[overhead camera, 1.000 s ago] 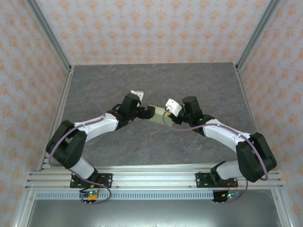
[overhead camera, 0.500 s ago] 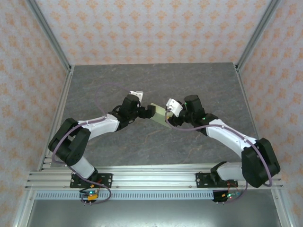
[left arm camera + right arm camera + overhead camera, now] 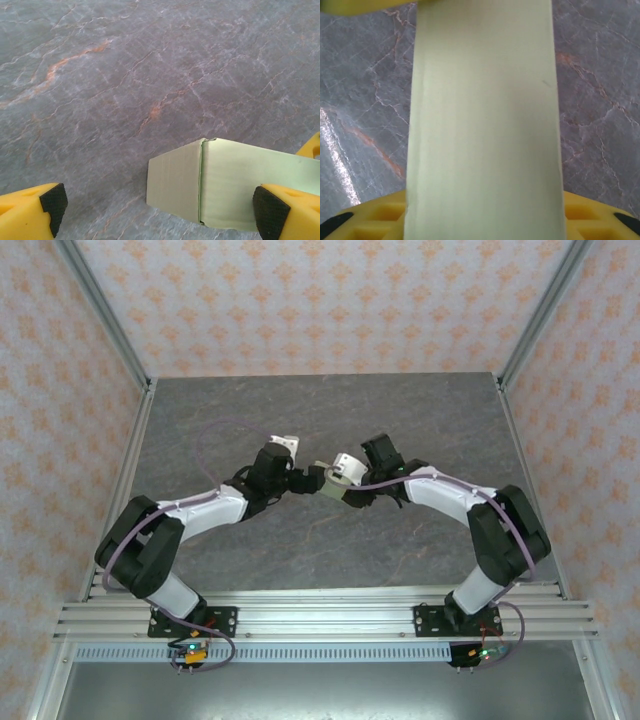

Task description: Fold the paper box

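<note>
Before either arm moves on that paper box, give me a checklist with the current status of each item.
1. Paper box reaches in between the fingers of the left gripper: ok.
2. Left gripper open for a fresh grasp: ok. The jaws are wide apart and the box sits beside one pad, not clamped.
3. Right gripper holding the box firmly: cannot tell. The card covers the gap between its fingers.
4. Crease formed across the box: ok. The end panel bends at it.
5. Box lifted off the table: cannot tell.
</note>
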`<state>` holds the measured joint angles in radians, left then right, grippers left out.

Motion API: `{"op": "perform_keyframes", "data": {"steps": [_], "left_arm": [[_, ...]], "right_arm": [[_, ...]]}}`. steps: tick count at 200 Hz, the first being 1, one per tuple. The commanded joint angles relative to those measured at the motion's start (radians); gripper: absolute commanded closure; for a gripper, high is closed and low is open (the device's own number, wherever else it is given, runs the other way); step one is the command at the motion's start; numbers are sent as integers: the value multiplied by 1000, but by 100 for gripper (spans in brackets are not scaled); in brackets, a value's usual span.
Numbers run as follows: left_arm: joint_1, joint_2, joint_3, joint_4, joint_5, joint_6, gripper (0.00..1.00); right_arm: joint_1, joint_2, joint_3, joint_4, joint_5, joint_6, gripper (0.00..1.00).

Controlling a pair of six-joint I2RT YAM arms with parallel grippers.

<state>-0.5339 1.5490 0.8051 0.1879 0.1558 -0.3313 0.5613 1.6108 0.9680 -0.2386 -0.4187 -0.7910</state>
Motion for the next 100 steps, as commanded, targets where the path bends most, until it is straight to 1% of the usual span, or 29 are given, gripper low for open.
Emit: {"op": "perform_keyframes", "data": {"steps": [1,12,33,44,53,58,60,61,63,77,88,100], "left_arm": [[17,-94,-31,-94,-77,9,0],[21,-159,-40,-119,-130,3,0],[28,-308,-78,-154,-228,8,0],[33,-388,-113,-154,-257,17,0],[39,-438,-134,-167,-296,15,0],[44,-462,-141,-179,-320,14,0],[45,-470,-144,-185,-333,14,0],[45,-473,-145,-187,-339,14,0],[47,-481,-147,-194,-350,14,0],[60,-522,-161,-237,-434,22,0],[68,-552,-174,-264,-495,45,0],[69,-585,-191,-290,-586,69,0]], "right_arm": [[67,-60,-39,18,112,-128,51],[104,-97,-75,50,181,-190,50],[180,-156,-175,154,358,-298,49],[206,-175,-216,211,419,-330,43],[221,-191,-237,226,438,-343,34],[226,-204,-245,225,438,-344,19],[228,-210,-249,224,435,-343,6],[229,-213,-250,223,434,-343,2],[231,-219,-252,221,431,-340,0],[235,-278,-262,157,364,-307,1],[235,-346,-268,92,272,-276,1],[235,-420,-293,75,177,-244,1]]}}
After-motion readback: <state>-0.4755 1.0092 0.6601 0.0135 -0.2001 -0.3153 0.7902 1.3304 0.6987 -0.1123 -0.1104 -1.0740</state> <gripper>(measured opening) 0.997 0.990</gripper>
